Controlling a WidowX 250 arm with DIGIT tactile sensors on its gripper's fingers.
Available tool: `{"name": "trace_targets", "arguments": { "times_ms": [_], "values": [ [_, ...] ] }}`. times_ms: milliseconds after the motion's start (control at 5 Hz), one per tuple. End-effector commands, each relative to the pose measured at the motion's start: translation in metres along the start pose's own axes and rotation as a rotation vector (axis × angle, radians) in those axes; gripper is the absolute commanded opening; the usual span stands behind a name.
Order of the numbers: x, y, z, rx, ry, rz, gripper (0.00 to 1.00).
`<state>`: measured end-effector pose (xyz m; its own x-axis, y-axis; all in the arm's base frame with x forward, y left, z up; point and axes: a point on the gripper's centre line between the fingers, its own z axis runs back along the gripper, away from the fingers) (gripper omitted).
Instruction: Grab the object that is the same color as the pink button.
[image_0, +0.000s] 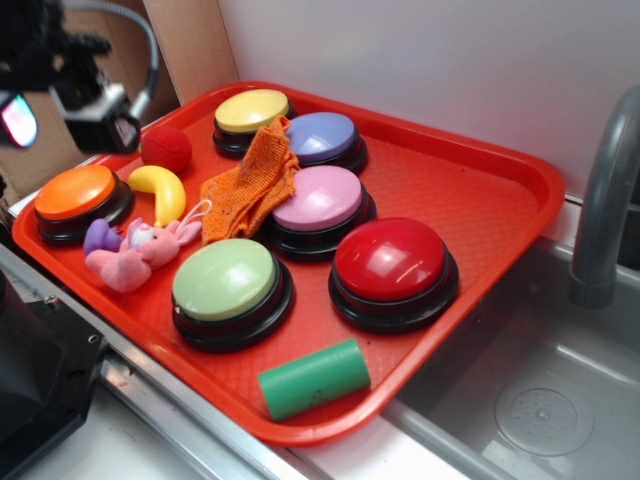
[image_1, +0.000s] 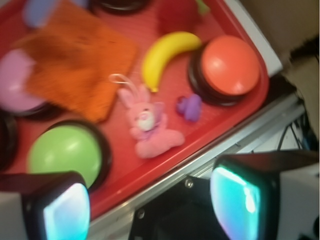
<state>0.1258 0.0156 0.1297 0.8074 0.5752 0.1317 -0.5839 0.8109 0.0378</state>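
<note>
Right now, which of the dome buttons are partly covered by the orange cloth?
The pink button, mid-tray, and the purple button. The orange cloth overlaps their left edges. The yellow button only sits beside the cloth; the orange, green and red ones lie clear.

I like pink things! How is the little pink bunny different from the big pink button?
The pink bunny is a small soft plush lying on its side with long ears; the pink button is a much bigger, smooth round dome. The bunny has a white face, while the button sits on a black base. The orange cloth reaches the button's edge, not the bunny. Both are pink and rest on the red tray.
</note>
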Motion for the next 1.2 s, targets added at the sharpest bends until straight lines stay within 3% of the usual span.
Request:
{"name": "trace_targets", "arguments": {
  "times_ms": [0, 400, 800, 1000],
  "values": [
    [0.023, 0.014, -0.049, -0.002, -0.007, 0.248, 1.00],
    [0.034, 0.011, -0.084, 0.015, 0.013, 0.336, 1.00],
    [0.015, -0.001, -0.105, -0.051, 0.109, 0.276, 1.00],
    [0.011, -0.003, -0.111, -0.046, 0.113, 0.271, 1.00]
  ]
}}
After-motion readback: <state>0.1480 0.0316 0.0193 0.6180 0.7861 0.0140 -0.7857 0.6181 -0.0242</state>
